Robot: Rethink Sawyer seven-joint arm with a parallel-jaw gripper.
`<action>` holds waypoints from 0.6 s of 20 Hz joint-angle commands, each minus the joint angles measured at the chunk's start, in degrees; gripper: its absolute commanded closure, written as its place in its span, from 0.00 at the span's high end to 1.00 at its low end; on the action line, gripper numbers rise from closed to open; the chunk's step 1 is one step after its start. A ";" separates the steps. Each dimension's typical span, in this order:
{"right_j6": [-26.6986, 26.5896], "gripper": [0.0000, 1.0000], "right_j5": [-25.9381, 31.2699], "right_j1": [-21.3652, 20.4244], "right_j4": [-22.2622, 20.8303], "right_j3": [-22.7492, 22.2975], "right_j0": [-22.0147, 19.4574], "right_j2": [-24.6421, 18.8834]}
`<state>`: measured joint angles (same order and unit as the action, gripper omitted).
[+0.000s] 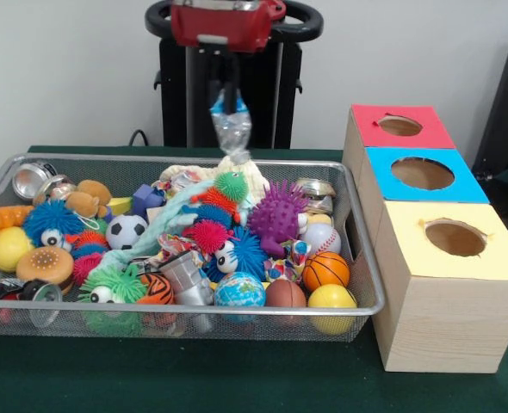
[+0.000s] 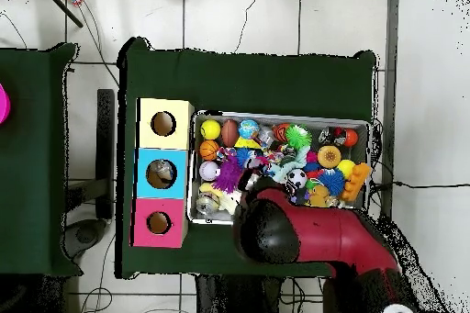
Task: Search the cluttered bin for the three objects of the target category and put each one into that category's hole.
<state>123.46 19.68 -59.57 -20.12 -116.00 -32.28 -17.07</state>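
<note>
Gripper (image 1: pixel 226 96) hangs above the bin's (image 1: pixel 357 258) far side, closed on a crumpled clear plastic bottle (image 1: pixel 232 125), which is lifted clear of the toys, left of the boxes (image 1: pixel 426 258).

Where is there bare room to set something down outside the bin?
Green table in front of the bin is bare, as is the strip beyond it in the overhead view. The bin is packed full; boxes crowd its side.
</note>
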 commanded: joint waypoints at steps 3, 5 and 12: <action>6.15 0.00 6.04 0.36 4.00 -0.74 7.39 -0.15; 7.61 0.00 4.95 0.86 4.65 -1.02 9.38 0.56; 12.09 0.00 0.33 4.34 7.15 -0.56 16.19 4.41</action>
<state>123.47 20.36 -58.78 -16.17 -115.99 -19.32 -15.88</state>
